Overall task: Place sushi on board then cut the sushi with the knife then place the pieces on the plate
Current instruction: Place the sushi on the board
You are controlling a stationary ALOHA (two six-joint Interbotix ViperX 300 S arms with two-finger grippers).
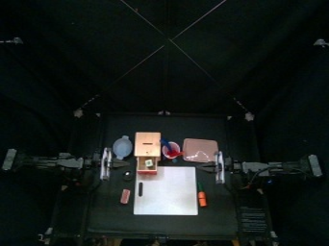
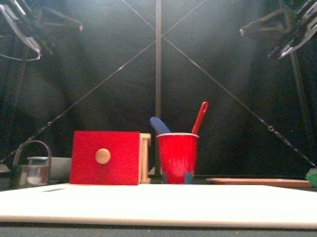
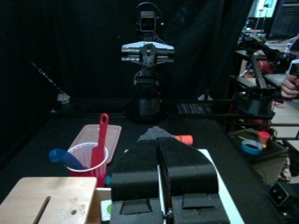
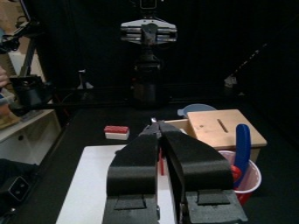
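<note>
Left gripper (image 3: 158,132) and right gripper (image 4: 156,128) both pressed together, facing each other across the table. In the gap between them, toward the front, white cutting board (image 1: 167,190); toward the back, wooden box (image 1: 148,146), red cup (image 1: 171,150) holding blue knife (image 2: 158,124) and red knife (image 2: 199,117), pink tray (image 1: 199,149) nearer the right gripper; sushi just left of the cutting board

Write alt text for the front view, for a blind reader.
A white cutting board fills the foreground; behind it stand a wooden box with a red drawer front and a red cup holding a blue knife and a red knife.
</note>
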